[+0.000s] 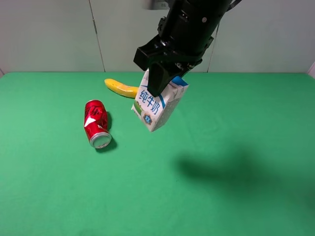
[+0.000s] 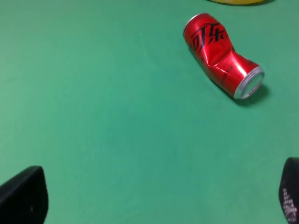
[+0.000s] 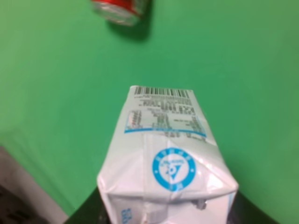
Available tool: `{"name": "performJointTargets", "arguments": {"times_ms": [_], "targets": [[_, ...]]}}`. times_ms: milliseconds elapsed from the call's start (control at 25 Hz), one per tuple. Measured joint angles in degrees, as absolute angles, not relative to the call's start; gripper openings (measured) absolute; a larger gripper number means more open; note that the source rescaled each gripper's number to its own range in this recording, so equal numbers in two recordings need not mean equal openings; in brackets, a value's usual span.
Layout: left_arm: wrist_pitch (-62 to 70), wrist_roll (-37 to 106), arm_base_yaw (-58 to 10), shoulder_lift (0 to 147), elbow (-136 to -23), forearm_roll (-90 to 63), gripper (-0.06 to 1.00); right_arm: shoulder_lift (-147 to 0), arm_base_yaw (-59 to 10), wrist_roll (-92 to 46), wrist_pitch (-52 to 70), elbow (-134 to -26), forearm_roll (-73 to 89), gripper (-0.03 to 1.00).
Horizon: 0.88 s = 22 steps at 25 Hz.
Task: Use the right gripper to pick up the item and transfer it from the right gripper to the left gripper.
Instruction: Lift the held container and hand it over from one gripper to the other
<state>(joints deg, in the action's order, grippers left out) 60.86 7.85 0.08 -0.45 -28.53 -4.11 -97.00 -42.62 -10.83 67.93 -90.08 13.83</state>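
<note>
The left gripper (image 2: 156, 205) is seen spread wide in its wrist view, one black fingertip at each lower corner of the picture. Only bare green table (image 2: 93, 116) lies between the fingertips. Beyond them a red can (image 2: 222, 53) is found lying on its side, dented at the middle. Past it a sliver of yellow banana (image 2: 238, 1) is cut off by the frame edge.

In the high view, the near part of the table (image 1: 74, 206) is marked only by a soft shadow (image 1: 226, 167) toward the right. Farther back on the left, the can (image 1: 97, 124) is laid with one silver end turned toward the camera. To its right the carton (image 1: 156, 107) is held clear of the table and tilted. Its gabled top is pinched by the right gripper (image 1: 165, 81), and its base hangs down toward the camera. Blue lettering is shown on its front face. In the right wrist view, a barcode and a round blue mark are seen on the carton (image 3: 163, 154), with the table far beneath it. Behind the carton the banana (image 1: 120, 87) is laid flat, one end hidden by it. The scene is closed at the back by a pale wall (image 1: 49, 34).
</note>
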Motion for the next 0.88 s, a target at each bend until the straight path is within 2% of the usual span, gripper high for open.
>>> {"name": "performJointTargets", "arguments": {"times_ms": [160,400,600,880], "targets": [[60.9,7.8,0.1,-0.4,-28.5,-7.8,0.97,-97.0,-45.7,-13.9,65.7,-90.1,14.2,0.00],[60.3,10.2,0.1,1.2,-28.5,-17.3,0.97,-97.0,-46.1,-20.9,64.9,-90.0,22.0,0.00],[60.2,15.5,0.1,7.2,-28.5,-21.9,0.97,-97.0,-46.1,-27.2,64.9,-90.0,31.4,0.00],[60.7,23.6,0.1,18.1,-28.5,-27.7,0.97,-97.0,-46.1,-30.7,65.4,-90.0,34.3,0.00]]}}
